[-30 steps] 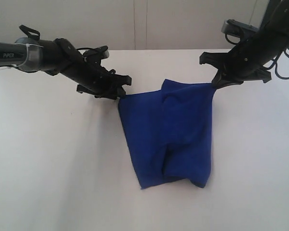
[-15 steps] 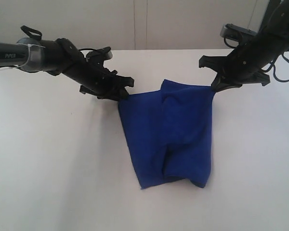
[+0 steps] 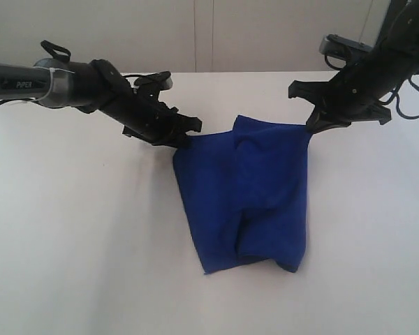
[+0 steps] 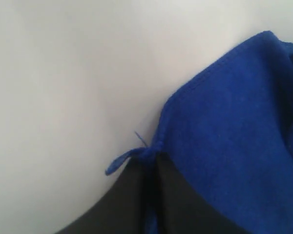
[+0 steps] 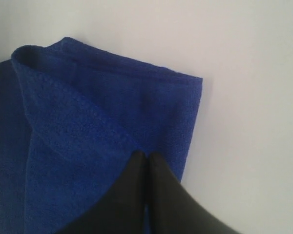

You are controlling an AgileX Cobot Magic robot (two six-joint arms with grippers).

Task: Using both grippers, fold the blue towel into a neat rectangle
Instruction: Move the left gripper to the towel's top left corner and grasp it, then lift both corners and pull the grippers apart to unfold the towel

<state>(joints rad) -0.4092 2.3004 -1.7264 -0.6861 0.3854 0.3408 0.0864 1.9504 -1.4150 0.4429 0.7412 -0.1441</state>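
On the white table (image 3: 91, 244): the blue towel (image 3: 251, 202), a deep royal-blue length of soft terry cloth, lies rumpled near the middle of the exterior view, a touch toward 4 o'clock. It is doubled over, with a long crease running from 12 to 6 o'clock and an uneven near edge.
Left gripper: the black metal, narrow-fingered left gripper (image 3: 186, 139) meets the towel at its 10 o'clock corner, on a dark arm (image 3: 70, 84) reaching in from 9 o'clock.
Left grip: seen from the wrist, the left gripper (image 4: 151, 163) has its fingers drawn together, pinching the corner of the blue towel (image 4: 234, 136); a small loose blue thread (image 4: 118, 165) pokes out just beside the tips.
Right gripper: the matching black right gripper (image 3: 311, 127) meets the towel at its 1 o'clock corner, on a cabled dark arm (image 3: 377, 70) coming from 2 o'clock.
Right grip: seen from the wrist, the right gripper (image 5: 146, 158) has its fingers pressed together over a folded edge of the blue towel (image 5: 88, 146), near its corner.
Far edge: it runs between the two grippers and humps up near 12 o'clock.
Backdrop: a pale panelled wall (image 3: 195, 35) stands at 12 o'clock.
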